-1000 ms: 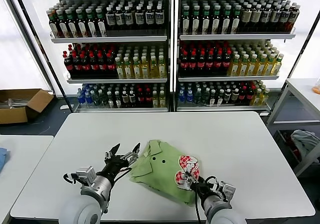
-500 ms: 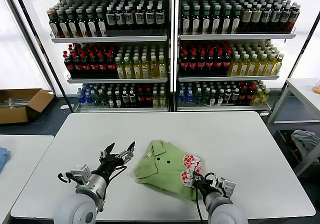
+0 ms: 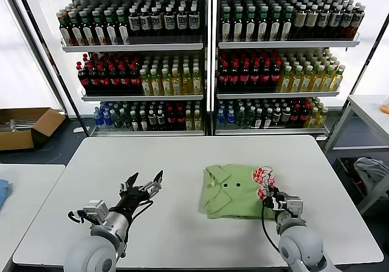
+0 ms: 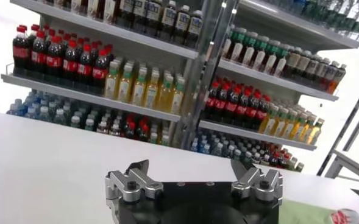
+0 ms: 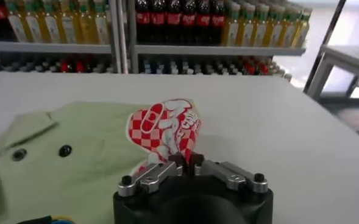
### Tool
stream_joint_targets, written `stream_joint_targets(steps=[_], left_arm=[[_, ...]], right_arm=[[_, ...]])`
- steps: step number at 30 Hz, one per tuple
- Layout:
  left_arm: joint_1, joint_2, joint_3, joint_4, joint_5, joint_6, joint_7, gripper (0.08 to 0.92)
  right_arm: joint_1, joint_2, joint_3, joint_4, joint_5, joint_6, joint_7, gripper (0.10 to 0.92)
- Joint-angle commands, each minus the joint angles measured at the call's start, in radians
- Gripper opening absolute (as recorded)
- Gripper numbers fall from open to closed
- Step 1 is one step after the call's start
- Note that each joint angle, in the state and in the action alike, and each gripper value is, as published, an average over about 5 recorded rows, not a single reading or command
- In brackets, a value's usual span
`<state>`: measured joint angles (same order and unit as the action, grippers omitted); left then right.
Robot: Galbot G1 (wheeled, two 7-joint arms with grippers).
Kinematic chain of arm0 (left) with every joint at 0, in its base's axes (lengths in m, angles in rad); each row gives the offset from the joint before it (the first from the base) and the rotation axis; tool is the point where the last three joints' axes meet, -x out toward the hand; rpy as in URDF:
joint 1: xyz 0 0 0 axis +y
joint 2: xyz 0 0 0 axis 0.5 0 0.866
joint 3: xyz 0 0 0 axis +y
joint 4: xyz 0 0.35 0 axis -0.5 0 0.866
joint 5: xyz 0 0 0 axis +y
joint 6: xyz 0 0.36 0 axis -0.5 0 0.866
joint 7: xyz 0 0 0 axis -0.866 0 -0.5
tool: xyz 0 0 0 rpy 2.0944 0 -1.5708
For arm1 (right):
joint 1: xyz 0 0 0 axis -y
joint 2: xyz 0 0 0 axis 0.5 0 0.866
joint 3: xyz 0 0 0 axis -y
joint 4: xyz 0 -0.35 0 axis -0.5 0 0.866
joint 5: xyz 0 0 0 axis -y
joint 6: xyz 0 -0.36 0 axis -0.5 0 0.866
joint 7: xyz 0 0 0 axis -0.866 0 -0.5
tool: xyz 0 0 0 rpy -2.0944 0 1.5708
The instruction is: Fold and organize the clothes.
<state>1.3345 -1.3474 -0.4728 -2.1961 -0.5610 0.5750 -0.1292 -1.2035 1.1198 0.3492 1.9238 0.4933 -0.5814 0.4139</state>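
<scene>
The light green polo shirt (image 3: 234,190) lies folded on the white table (image 3: 182,163), right of centre, collar and two dark buttons up. Its red-and-white print (image 3: 262,178) is lifted at the right edge. My right gripper (image 3: 269,197) is shut on that printed fold; in the right wrist view the jaws pinch the checked print (image 5: 164,128) just above them, with the green fabric (image 5: 75,158) spread beside it. My left gripper (image 3: 141,185) is open and empty over bare table left of the shirt; its fingers (image 4: 130,179) stand wide apart.
Shelves of bottles (image 3: 206,59) stand behind the table. A cardboard box (image 3: 24,126) sits on the floor at far left. A second white table (image 3: 24,193) is at left and a side table (image 3: 364,117) at right, with a cloth bundle (image 3: 369,170) beneath.
My right gripper has dragged the shirt to the right and away from me across the table, holding the printed fold. My left gripper stays open and has drawn back slightly to the left.
</scene>
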Motion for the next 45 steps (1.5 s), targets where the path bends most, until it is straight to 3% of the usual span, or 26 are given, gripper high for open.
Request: stream_joint_targets(steps=[1,4,10,21,33,41,45], left_arm=[[0.008,-0.005,0.003,-0.001,-0.001,0.001,0.0,0.823],[0.01,-0.011,0.009,-0.001,0.0,0.001,0.0,0.823],[0.021,-0.018,0.026,-0.006,0.007,0.001,0.001,0.823],[0.042,-0.018,0.048,-0.017,0.023,0.001,0.007,0.823],[0.068,-0.004,0.032,-0.022,0.02,0.002,0.01,0.823],[0.066,-0.006,0.031,-0.011,0.019,0.002,0.01,0.823],[0.064,-0.007,0.03,-0.01,0.02,0.002,0.01,0.823]], right_arm=[[0.071,-0.004,0.068,-0.093,-0.293,0.063,-0.124,0.243],[0.055,0.036,0.071,0.005,-0.325,0.136,-0.087,0.33],[-0.026,0.055,-0.039,0.173,-0.247,0.058,-0.075,0.503],[0.062,0.232,-0.161,-0.004,-0.234,0.032,0.061,0.799],[0.192,0.307,-0.138,-0.222,-0.093,0.003,0.142,0.823],[0.195,0.294,-0.138,-0.235,-0.036,0.001,0.15,0.823],[0.179,0.268,-0.128,-0.17,-0.014,0.001,0.134,0.823]])
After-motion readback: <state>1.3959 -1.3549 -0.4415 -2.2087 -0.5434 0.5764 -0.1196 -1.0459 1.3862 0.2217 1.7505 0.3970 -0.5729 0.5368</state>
